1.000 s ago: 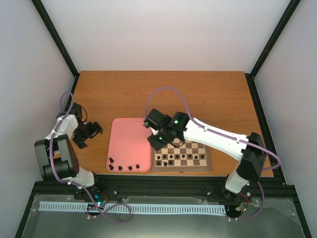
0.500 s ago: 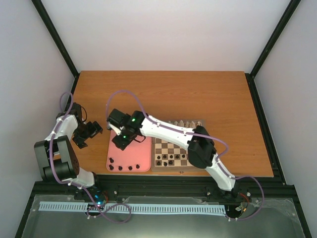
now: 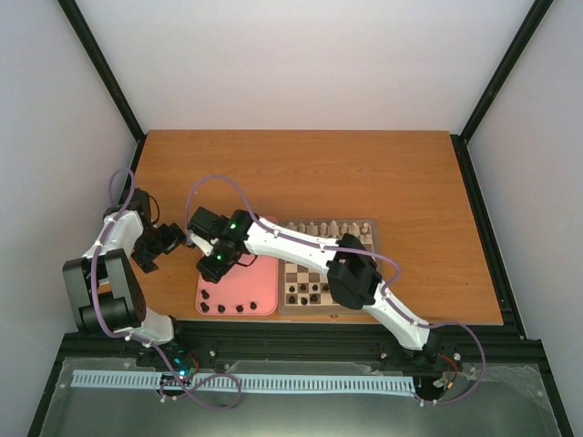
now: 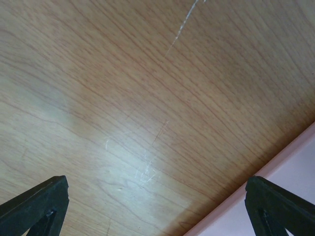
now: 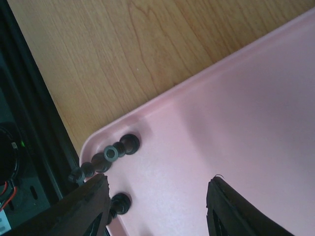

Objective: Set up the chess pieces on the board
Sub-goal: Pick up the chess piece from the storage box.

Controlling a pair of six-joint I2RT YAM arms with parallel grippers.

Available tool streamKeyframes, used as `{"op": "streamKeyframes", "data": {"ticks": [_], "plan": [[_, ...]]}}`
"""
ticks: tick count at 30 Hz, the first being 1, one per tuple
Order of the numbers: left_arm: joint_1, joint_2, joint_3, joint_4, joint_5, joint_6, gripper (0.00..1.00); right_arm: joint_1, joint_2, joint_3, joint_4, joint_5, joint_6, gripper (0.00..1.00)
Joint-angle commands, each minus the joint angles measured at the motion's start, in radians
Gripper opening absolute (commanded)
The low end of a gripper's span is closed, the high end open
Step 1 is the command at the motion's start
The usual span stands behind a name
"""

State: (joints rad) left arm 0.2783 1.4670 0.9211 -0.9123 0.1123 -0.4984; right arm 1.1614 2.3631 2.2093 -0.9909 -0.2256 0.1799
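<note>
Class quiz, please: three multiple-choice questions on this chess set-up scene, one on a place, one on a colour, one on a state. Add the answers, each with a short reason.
1. The right arm's fingers hang over:
A) the board
B) bare wood
C) the pink tray

2. The chess pieces in the tray's corner are:
A) dark
B) cream
C) red

3. The right arm's fingers are:
A) shut on a piece
B) open, with nothing between them
C) shut and empty

Answers: 1 C, the pink surface lies beneath them in the right wrist view; 2 A, they show black against the pink; 3 B, a wide bare gap separates them.
</note>
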Motion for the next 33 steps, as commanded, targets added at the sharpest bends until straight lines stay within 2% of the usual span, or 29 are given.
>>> {"op": "streamKeyframes", "data": {"ticks": [1,8,21,27,31,33], "plan": [[-0.004,-0.009,0.012,0.001,-0.026,0.016,1.0,0.014,0.05,0.059,0.005,-0.053,-0.012,0.54],[-0.005,-0.007,0.004,0.01,-0.016,0.01,1.0,0.037,0.129,0.134,-0.019,-0.1,-0.033,0.53],[-0.005,-0.024,-0.026,0.026,0.02,0.012,1.0,0.055,0.188,0.152,-0.02,-0.114,-0.018,0.48],[-0.005,-0.027,-0.028,0.031,0.029,0.011,1.0,0.054,0.223,0.202,-0.043,-0.092,-0.021,0.44],[-0.004,-0.024,-0.025,0.031,0.031,0.011,1.0,0.053,0.235,0.224,-0.055,-0.07,-0.028,0.36],[-0.005,-0.022,-0.022,0.032,0.032,0.011,1.0,0.05,0.233,0.225,-0.055,-0.061,-0.031,0.36]]}}
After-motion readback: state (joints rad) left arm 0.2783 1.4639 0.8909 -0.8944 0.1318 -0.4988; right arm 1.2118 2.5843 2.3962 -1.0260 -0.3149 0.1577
